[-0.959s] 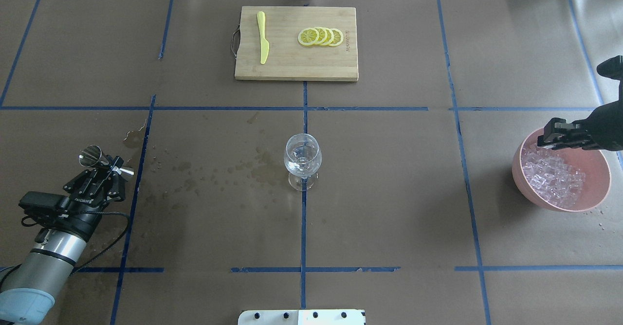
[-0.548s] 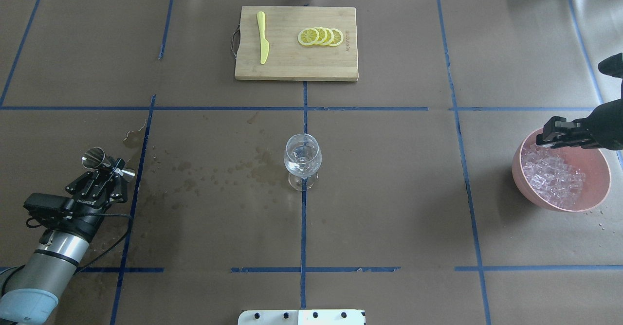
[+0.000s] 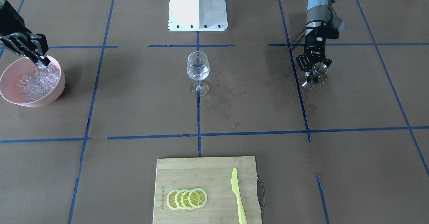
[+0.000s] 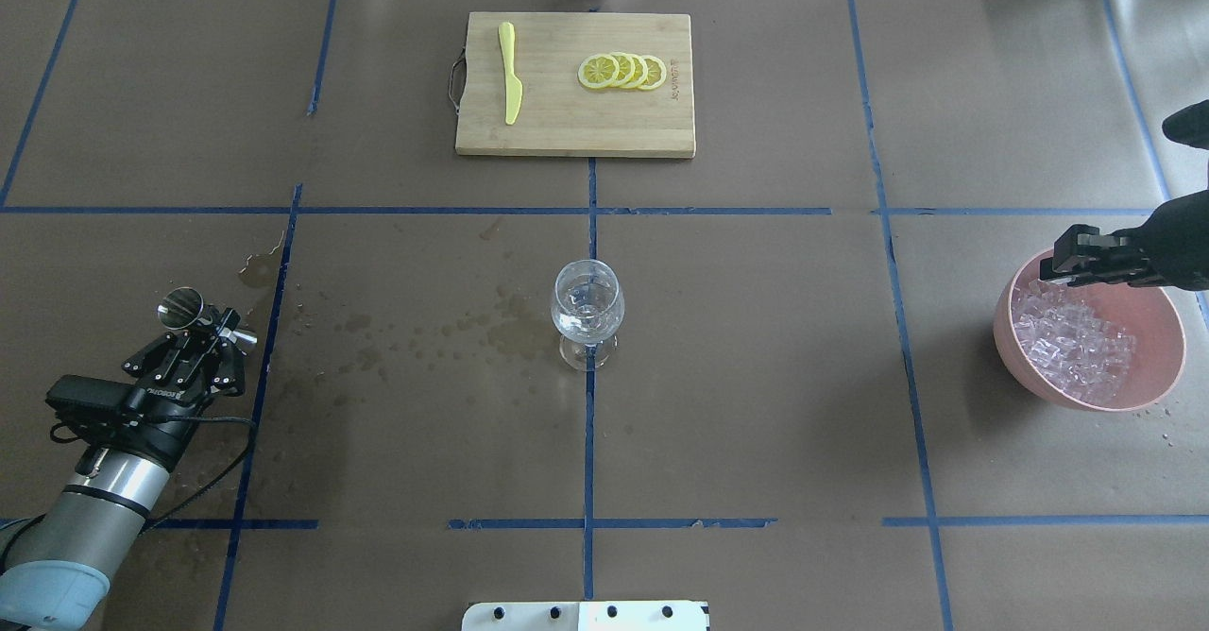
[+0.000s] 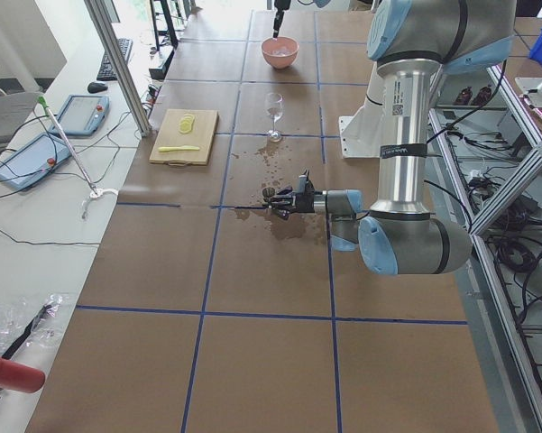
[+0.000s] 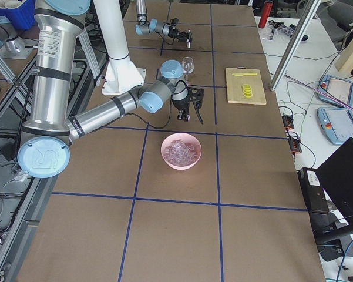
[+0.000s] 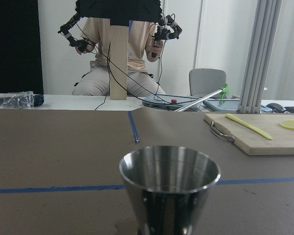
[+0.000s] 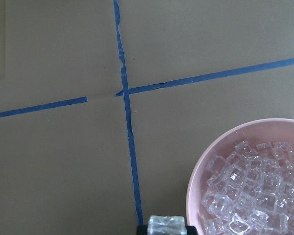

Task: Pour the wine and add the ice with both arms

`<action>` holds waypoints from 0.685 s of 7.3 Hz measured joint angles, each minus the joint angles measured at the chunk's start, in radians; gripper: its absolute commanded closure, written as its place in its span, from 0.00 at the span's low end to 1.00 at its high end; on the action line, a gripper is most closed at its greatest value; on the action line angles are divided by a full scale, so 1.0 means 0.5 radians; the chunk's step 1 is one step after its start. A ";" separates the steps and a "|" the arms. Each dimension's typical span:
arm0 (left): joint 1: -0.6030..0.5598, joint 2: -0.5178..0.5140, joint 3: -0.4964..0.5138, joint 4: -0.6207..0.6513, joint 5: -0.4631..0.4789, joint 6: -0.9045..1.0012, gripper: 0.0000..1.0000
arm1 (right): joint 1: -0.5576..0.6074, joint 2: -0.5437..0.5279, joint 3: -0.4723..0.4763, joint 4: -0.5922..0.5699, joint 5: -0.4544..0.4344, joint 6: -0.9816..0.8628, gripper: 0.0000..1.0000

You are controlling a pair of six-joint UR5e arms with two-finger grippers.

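- Facing the robot, the front view had the right gripper [image 3: 43,62] at far left over the pink bowl [image 3: 59,87], fingers drawn together just above the heaped ice [image 3: 32,81]. At right the left gripper [image 3: 312,76], marked "ROBOTIQ", clenched a steel jigger [image 3: 320,68].
- From overhead, the wine [image 4: 584,329] sat as a shallow clear pool in the wine glass [image 4: 587,313] at mid-table, with dark wet spots [image 4: 430,333] to its left. The cutting board [image 4: 567,126] at the far edge carried an engraved mark too small to read.
- The side views put the left arm [image 5: 404,135] near in one and the right arm [image 6: 100,117] near in the other, with the glass between them.
- The left wrist view was filled by the jigger's open mouth, with a person [image 7: 120,54] beyond the table.
- The right wrist view showed one ice cube [image 8: 166,226] gripped between the fingertips, just beside the bowl's rim. By its look it would be hard, light and wet-slick, best squeezed on two flat opposite faces. The thin-stemmed glass looked fragile and easy to tip.
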 measured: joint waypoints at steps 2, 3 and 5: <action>0.000 0.000 0.005 0.000 -0.002 0.003 0.53 | 0.000 -0.001 0.006 0.002 0.000 0.020 1.00; 0.000 0.002 0.008 0.000 -0.003 0.004 0.45 | 0.000 -0.001 0.006 0.003 0.000 0.040 1.00; 0.000 0.003 0.009 0.000 -0.004 0.005 0.00 | 0.000 0.001 0.006 0.005 0.000 0.053 1.00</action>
